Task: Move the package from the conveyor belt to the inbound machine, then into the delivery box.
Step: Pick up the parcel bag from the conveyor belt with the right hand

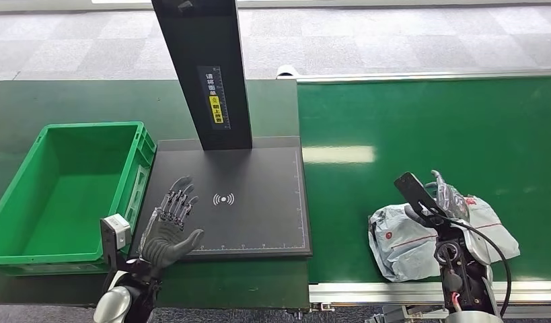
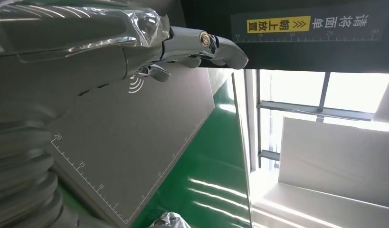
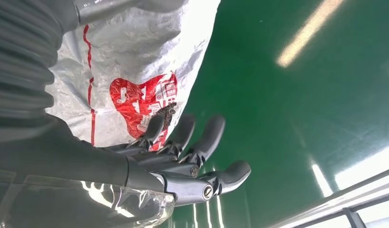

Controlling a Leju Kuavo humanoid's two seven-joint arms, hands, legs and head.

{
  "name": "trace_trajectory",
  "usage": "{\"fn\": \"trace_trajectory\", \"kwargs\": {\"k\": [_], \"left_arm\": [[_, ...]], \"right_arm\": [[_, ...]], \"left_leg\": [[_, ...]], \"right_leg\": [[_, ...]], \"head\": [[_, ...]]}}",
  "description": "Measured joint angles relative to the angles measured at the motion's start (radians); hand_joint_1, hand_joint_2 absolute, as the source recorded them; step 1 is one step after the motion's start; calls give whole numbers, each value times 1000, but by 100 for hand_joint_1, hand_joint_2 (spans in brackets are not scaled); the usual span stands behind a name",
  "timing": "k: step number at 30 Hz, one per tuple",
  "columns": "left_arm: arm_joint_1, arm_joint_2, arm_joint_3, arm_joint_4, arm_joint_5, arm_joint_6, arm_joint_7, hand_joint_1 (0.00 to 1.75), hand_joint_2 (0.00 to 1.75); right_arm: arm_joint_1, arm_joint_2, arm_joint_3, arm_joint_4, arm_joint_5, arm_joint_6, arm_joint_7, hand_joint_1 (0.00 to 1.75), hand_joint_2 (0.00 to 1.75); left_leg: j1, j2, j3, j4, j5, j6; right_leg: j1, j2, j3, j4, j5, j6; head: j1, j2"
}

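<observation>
A crumpled grey-white package [image 1: 400,242] with red print lies on the green conveyor belt [image 1: 427,121] near its front edge. My right hand [image 1: 437,202] hovers over the package's middle with fingers stretched out. In the right wrist view those fingers [image 3: 183,142] reach along the package [image 3: 135,57] beside its red logo, gripping nothing. My left hand [image 1: 171,225] is open, fingers spread, over the left front part of the black inbound machine plate [image 1: 259,215]. The left wrist view has the left hand [image 2: 135,42] above the same plate [image 2: 135,142].
A green delivery box [image 1: 91,126] stands empty left of the plate. The machine's black post [image 1: 205,74] rises at the plate's back edge. A metal rail [image 1: 366,291] runs along the belt's front edge.
</observation>
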Motion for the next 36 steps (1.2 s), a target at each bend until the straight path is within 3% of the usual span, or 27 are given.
{"fn": "trace_trajectory", "kwargs": {"k": [3, 10, 21, 29, 30, 33, 34, 36], "left_arm": [[-1, 0, 0, 1, -1, 1, 0, 0, 175], [-16, -2, -4, 16, -10, 8, 15, 0, 175], [-30, -21, -25, 39, -20, 19, 42, 0, 175], [-30, -27, -34, 41, -20, 25, 45, 0, 175], [-32, -28, -34, 42, -20, 24, 46, 0, 175], [-42, -31, -34, 50, -20, 24, 50, 0, 175], [-47, -31, -34, 54, -20, 24, 51, 0, 175], [-54, -32, -33, 60, -19, 25, 51, 0, 175]], "right_arm": [[2, 3, 12, -13, -6, 36, 18, 0, 175], [-15, -8, 63, 31, -24, 167, 169, 0, 175], [-14, -77, 92, 158, 98, 91, 431, 0, 175], [3, -90, 81, 159, 143, 92, 487, 0, 175], [3, -90, 74, 161, 155, 104, 491, 23, 175], [-7, -90, 54, 180, 182, 147, 475, 152, 175], [-13, -90, 50, 191, 188, 158, 459, 173, 175], [-28, -89, 46, 218, 194, 169, 414, 175, 175]], "left_leg": [[0, 0, 0, 0, 0, 0], [0, 0, 0, 0, 0, 0], [0, -1, 0, 1, 0, 0], [0, -1, 2, 1, 0, 0], [0, -1, 3, 1, 0, 0], [0, -1, 3, 1, 0, 0], [0, -1, 4, 1, 0, 0], [0, -1, 5, 1, 0, 1]], "right_leg": [[0, 0, 0, 0, 0, 0], [0, 0, 0, 0, 0, 0], [0, -1, 0, 0, 0, 0], [0, -1, 2, 0, 0, 0], [0, -1, 3, 0, 0, 0], [0, -1, 4, 0, 0, 0], [0, -1, 4, 0, 0, 0], [0, -1, 6, 0, 0, 0]], "head": [[0, 0], [0, 0], [0, 0], [0, 0], [0, 0], [0, 0], [0, 0], [0, 0]]}}
